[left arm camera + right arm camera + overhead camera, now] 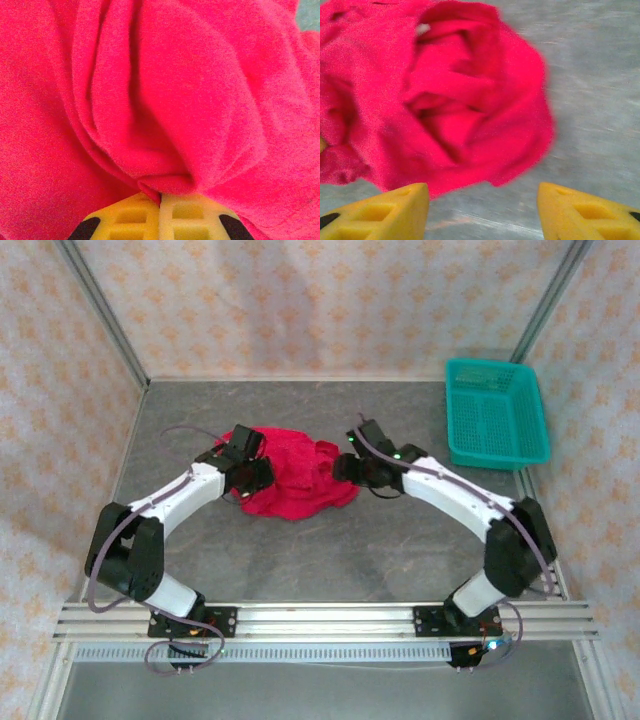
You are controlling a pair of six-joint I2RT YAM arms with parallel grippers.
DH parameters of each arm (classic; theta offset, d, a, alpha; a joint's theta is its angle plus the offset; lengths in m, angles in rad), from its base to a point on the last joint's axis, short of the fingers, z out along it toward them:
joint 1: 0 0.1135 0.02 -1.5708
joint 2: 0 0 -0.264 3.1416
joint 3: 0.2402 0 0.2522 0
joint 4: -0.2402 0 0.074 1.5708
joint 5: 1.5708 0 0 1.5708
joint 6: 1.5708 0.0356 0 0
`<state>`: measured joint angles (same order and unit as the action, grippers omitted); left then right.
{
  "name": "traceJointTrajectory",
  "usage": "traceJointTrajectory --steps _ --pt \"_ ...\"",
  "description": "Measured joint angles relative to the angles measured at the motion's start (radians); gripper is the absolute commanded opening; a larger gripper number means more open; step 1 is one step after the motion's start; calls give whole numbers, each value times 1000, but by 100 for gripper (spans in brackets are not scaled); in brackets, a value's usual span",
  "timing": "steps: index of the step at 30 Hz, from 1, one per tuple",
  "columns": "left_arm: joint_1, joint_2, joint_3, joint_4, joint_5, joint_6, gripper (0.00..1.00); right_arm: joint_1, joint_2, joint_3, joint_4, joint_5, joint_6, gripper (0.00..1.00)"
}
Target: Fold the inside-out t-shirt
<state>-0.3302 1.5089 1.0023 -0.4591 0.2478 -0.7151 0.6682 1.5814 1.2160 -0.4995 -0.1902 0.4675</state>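
The left gripper (160, 199) is seen pressed together, its yellow fingers (130, 217) closed side by side, and a fold of the inside-out t-shirt (200, 100) is pinched at their tips. From that pinch the red cloth is gathered into long creases that run away from the fingers. In the top view this gripper is set on the left edge of the bunched cloth, and the left arm (180, 495) is bent in from the near left.

The right gripper (481, 190) is spread, its two yellow tips well apart, and bare table (600, 100) is seen between them. Nothing is gripped by it; the nearest fold of the t-shirt lies just beyond the tips. A small white label (422, 29) is seen on the far part of the heap in the right wrist view, which is somewhat blurred.

The t-shirt is found crumpled in a heap on the grey table, around the middle and a little to the left, between the two grippers. A teal basket (500, 457) is placed at the far right corner, well apart from the cloth.
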Motion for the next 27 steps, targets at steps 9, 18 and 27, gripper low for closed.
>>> traceJointTrajectory --steps 9,18,27 --pt "4 -15 44 -32 -13 9 0 125 266 144 75 -36 47 49" --pt "74 -95 82 -134 -17 58 0 27 253 174 11 -13 64 0" --pt "65 -187 136 -95 110 77 0 -283 -306 11 -99 -55 -21 0"
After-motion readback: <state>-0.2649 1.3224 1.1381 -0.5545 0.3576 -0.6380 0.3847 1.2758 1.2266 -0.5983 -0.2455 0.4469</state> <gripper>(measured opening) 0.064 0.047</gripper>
